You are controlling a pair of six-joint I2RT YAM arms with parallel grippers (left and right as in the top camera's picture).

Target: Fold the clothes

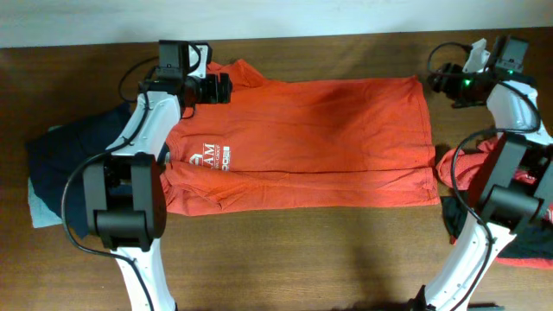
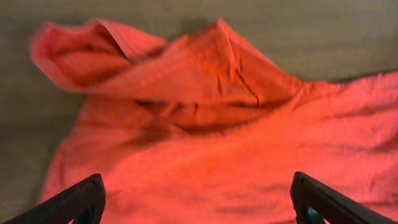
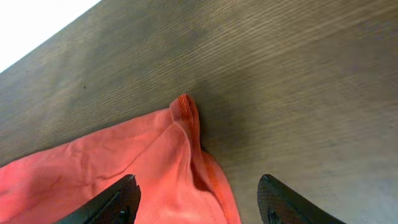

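**A:** Where is the orange-red short-sleeved fabric T-shirt (image 1: 302,142) with the white lettering?

**B:** It lies spread flat mid-frame in the overhead view, on the brown wooden table (image 1: 302,250).

**A:** And the tools?

**B:** The left gripper (image 1: 226,89), upper left, has its jaws wide over a rumpled sleeve and holds nothing. The right gripper (image 1: 441,82), upper right, has its jaws parted over the shirt's corner hem and grips nothing.

**A:** Other clothes?

**B:** At the left edge, a dark navy fabric piece (image 1: 65,151) lies on a pale grey-green fabric piece (image 1: 39,207). At the right edge there is a second orange-red garment (image 1: 458,168).

An orange-red T-shirt (image 1: 328,138) lies spread flat across the wooden counter (image 1: 302,259). A navy garment (image 1: 69,155) over a pale piece (image 1: 43,207) lies at left, with more heaped clothes (image 1: 458,168) at right.
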